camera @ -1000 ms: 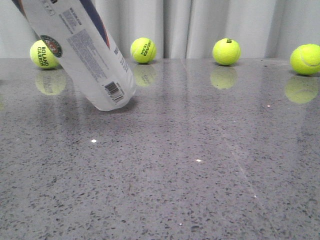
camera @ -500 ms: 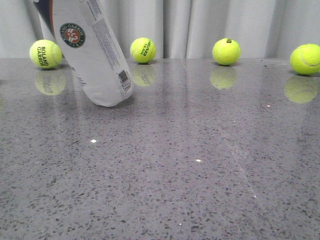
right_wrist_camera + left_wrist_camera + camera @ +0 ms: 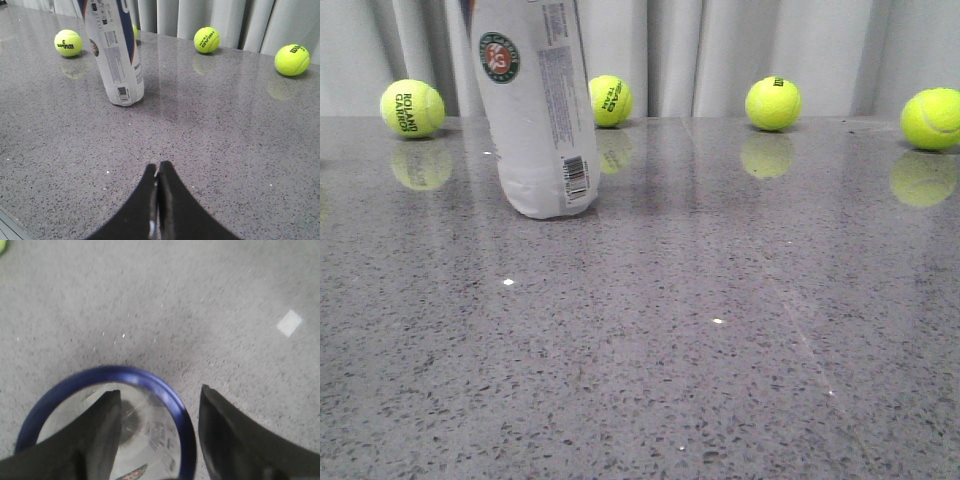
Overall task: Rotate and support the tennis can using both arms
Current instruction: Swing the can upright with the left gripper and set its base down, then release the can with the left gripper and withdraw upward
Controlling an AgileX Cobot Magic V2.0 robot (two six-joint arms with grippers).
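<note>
The left gripper [image 3: 155,435] sits at the open top of the can [image 3: 535,110]. One finger [image 3: 97,435] goes down inside the can's mouth and the other finger [image 3: 230,440] is outside the blue rim, so the two fingers are about half open and straddle the can's wall without pinching it. The right gripper [image 3: 158,200] has its two fingers pressed together with no gap, and it holds nothing. The can stands well ahead of those shut fingers, apart from them, with its bottom on the gray table [image 3: 720,340], almost straight up and leaning only a bit. On the can there is a round Roland Garros badge [image 3: 499,57], blocks of small print too tiny to read, and a barcode [image 3: 577,180] near the bottom. In the right wrist view a dark blue band runs up the can's side. Four balls lie at the far edge of the table, past the can. The first ball [image 3: 412,108] says ROLAND GARROS. The second ball [image 3: 610,101], partly behind the can, says HEAD. The third ball [image 3: 773,103] has a small dark logo. The fourth ball [image 3: 931,119] shows no words in the front view.
</note>
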